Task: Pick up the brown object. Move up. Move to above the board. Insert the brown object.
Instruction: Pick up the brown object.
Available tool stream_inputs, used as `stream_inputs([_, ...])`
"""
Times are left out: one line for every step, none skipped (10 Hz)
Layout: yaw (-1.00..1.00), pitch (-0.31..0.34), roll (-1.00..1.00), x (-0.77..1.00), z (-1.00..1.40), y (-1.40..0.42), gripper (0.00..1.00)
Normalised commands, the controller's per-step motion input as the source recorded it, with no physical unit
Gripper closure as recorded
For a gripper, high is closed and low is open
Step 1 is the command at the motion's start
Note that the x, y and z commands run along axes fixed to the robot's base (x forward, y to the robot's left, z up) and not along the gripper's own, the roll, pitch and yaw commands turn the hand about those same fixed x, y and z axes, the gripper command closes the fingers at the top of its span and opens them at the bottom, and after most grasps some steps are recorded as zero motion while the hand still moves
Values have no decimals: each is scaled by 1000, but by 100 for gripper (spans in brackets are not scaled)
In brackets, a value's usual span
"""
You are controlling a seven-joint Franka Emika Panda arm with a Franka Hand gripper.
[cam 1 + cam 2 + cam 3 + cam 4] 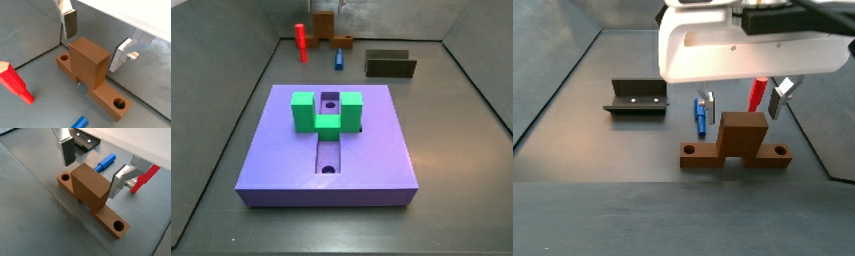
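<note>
The brown object (90, 62) is a mid-brown flat bar with a round hole near each end and a thick upright post at its middle. It stands on the grey floor and shows in both wrist views (88, 187) and both side views (740, 140) (327, 27). My gripper (95, 40) is open just above it, one finger on each side of the post's top and apart from it, as seen in both wrist views (93, 167) and a side view (746, 100). The purple board (278, 140) with the green U-shaped block (327, 112) lies far away, near the front.
A red peg (759, 95) (15, 82) stands and a blue peg (700, 115) (103, 162) lies just in front of the brown object. The dark fixture (636, 97) (390, 65) stands to one side. Grey walls close in the floor.
</note>
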Motion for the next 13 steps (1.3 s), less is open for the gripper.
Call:
stream_inputs([0,0,0,0,-340,89,0])
stream_inputs([0,0,0,23,-346,103,0])
stream_inputs([0,0,0,17,-366,103,0])
stream_inputs([0,0,0,0,-417,100,0])
stream_inputs([0,0,0,17,-334,71,0])
stream_inputs([0,0,-51,66,-260,29,0])
stream_inputs([-26,0,-87,57,-209,0,0])
stream_inputs([-137,-4,-134,51,-106,0,0])
stream_inputs([-209,-11,-139,0,-63,11,0])
stream_inputs([-206,0,-141,0,-23,51,0])
stream_inputs([-206,0,-144,0,0,51,0])
stream_inputs([-117,-9,-127,3,0,40,0])
stream_inputs([0,0,0,0,0,0,0])
